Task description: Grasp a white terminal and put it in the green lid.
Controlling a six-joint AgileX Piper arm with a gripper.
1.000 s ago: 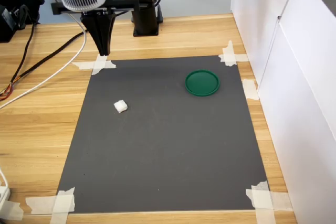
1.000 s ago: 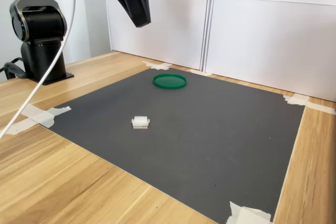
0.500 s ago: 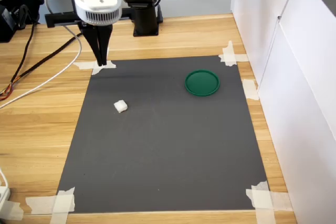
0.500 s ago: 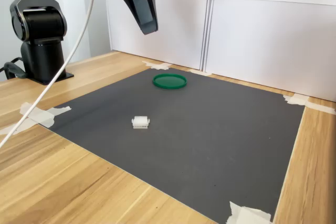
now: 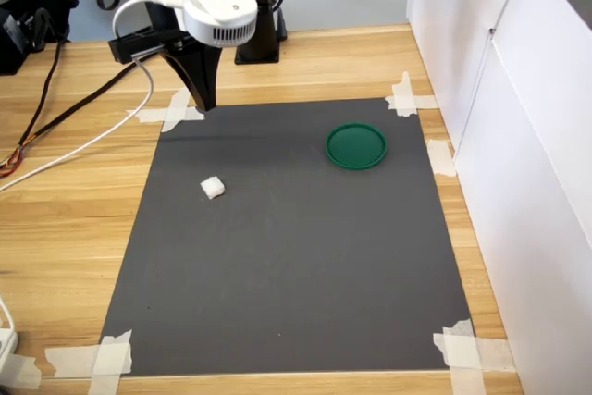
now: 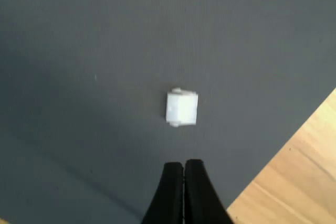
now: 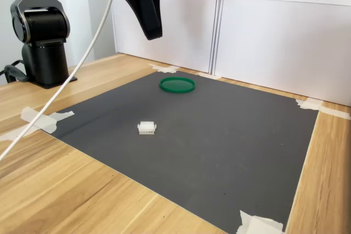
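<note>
White terminal [image 5: 213, 188] alone on mat [image 5: 305, 265] | lid [image 5: 356, 146] apart | jaws seemingly together

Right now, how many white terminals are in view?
1. The white terminal lies alone on the dark mat, toward the first exterior view's left, apart from the green lid. Nothing on the mat could hide another.

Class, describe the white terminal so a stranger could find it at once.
Find the dark grey mat taped onto the wooden table. Toward the first exterior view's left lies the white terminal, alone. It is tiny and blocky, unlike the flat tape strips at the corners or the round green lid.
</note>
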